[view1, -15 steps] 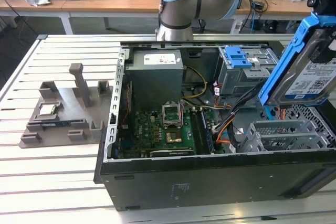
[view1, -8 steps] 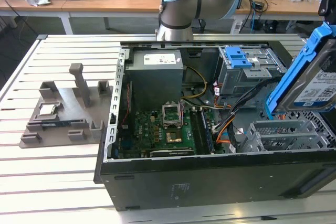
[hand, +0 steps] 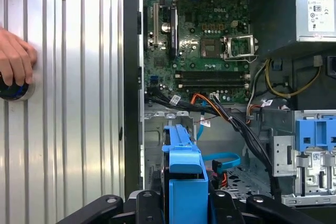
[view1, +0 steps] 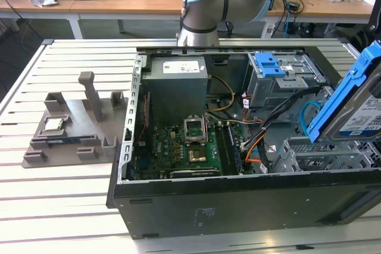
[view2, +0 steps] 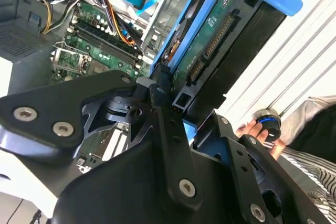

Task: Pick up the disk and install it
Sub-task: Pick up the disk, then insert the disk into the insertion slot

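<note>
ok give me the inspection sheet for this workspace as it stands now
surface: slatted metal table, carrying the open computer case and a grey fixture
job's things: the disk in its blue frame, held tilted above the case at the exterior view's right, not seated in a bay
clutter: a small square chip on the fixture
grippers: gripper shut on the disk
cables: orange, black and blue cables loose inside the case beside the motherboard
surroundings: a person's hand on a round blue device on the table; wooden desks behind
</note>
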Tool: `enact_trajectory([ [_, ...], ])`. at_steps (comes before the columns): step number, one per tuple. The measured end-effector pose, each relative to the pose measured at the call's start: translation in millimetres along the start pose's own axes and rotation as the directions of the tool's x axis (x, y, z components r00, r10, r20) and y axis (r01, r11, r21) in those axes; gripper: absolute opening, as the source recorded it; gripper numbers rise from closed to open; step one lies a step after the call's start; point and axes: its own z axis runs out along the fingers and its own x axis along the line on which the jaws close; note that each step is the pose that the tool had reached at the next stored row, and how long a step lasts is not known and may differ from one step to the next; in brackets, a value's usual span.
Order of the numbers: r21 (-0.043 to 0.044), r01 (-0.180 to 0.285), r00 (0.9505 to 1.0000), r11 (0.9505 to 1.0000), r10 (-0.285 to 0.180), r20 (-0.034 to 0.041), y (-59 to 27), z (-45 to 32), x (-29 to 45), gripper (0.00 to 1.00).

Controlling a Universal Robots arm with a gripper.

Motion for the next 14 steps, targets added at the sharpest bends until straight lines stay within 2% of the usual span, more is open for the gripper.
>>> enact_trajectory([
  [14,0.0001,-0.002,1.0,1.0,0.002,-0.0002,0.1,1.8,-0.1,0.36],
])
